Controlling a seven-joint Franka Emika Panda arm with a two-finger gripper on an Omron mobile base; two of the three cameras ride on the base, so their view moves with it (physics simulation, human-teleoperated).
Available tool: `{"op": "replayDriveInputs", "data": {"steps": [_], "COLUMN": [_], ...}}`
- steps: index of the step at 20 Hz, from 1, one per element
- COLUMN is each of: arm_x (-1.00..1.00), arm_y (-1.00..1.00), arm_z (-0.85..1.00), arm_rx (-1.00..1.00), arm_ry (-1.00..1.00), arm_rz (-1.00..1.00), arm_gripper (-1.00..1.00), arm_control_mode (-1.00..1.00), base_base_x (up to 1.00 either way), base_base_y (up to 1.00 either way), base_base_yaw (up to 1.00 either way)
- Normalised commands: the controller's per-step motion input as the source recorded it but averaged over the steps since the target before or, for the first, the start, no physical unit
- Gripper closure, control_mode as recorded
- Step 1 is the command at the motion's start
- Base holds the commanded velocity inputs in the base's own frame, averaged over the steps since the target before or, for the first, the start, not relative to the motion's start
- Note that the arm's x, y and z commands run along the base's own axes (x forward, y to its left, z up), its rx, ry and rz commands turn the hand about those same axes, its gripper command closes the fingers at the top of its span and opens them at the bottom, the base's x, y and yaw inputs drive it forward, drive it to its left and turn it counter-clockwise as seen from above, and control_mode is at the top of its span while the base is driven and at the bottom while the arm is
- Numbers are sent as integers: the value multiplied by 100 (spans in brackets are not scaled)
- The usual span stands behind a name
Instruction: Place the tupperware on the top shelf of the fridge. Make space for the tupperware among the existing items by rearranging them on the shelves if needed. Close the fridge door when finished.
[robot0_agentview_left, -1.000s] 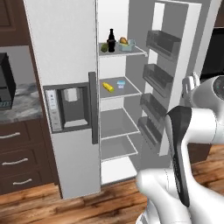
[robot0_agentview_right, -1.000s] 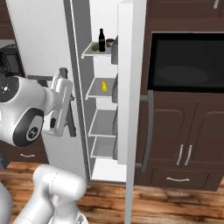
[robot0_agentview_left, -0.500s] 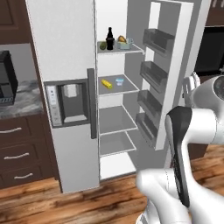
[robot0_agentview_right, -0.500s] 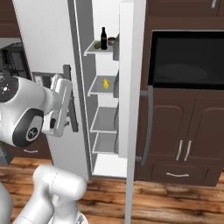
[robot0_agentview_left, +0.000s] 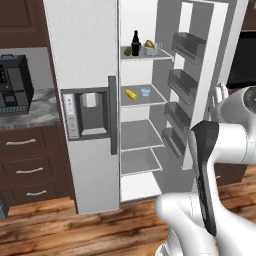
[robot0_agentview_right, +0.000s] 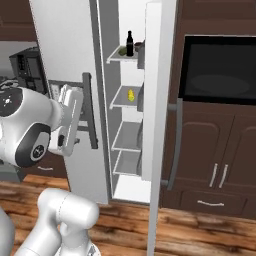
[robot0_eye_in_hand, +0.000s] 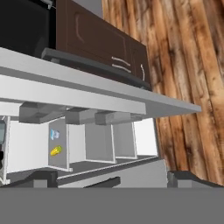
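Observation:
The fridge (robot0_agentview_left: 82, 60) stands with its right-hand fridge door (robot0_agentview_left: 197, 107) swung wide, grey bins along its inner face. On the top shelf (robot0_agentview_left: 145, 56) sit a dark bottle (robot0_agentview_left: 135, 42), a green round item (robot0_agentview_left: 128, 51) and the tupperware (robot0_agentview_left: 152, 48), pale blue-green with orange and yellow food. A yellow cob (robot0_agentview_left: 131, 94) and a tiny pale blue cup (robot0_agentview_left: 145, 91) lie on the second shelf (robot0_agentview_left: 142, 100). My gripper (robot0_agentview_left: 218, 94) is raised outside the fridge, left of the open door, open and empty. In the hand view its fingertips (robot0_eye_in_hand: 187, 177) stand far apart.
A dark oven (robot0_agentview_right: 220, 72) and brown cabinets (robot0_agentview_right: 215, 160) stand right of the fridge. The open door's edge and its bar handle (robot0_agentview_right: 175, 145) jut toward me. A counter with a black appliance (robot0_agentview_left: 15, 85) lies left. Wooden floor (robot0_agentview_left: 75, 232) stretches below.
The whole scene has slid slightly right in both base views, so the camera moved. The arm keeps its pose and the gripper stays open.

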Motion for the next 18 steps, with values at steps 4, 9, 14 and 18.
{"op": "replayDriveInputs", "data": {"steps": [4, 9, 14, 18], "arm_x": [0, 0, 0, 0], "arm_y": [0, 0, 0, 0], "arm_z": [0, 0, 0, 0], "arm_rx": [0, 0, 0, 0], "arm_ry": [0, 0, 0, 0], "arm_rz": [0, 0, 0, 0], "arm_gripper": [-100, -100, -100, -100], "arm_control_mode": [100, 100, 100, 100], "base_base_x": [-43, -2, 31, 28], "base_base_y": [-23, -5, -6, -9], "base_base_yaw": [3, 0, 0, 0]}}
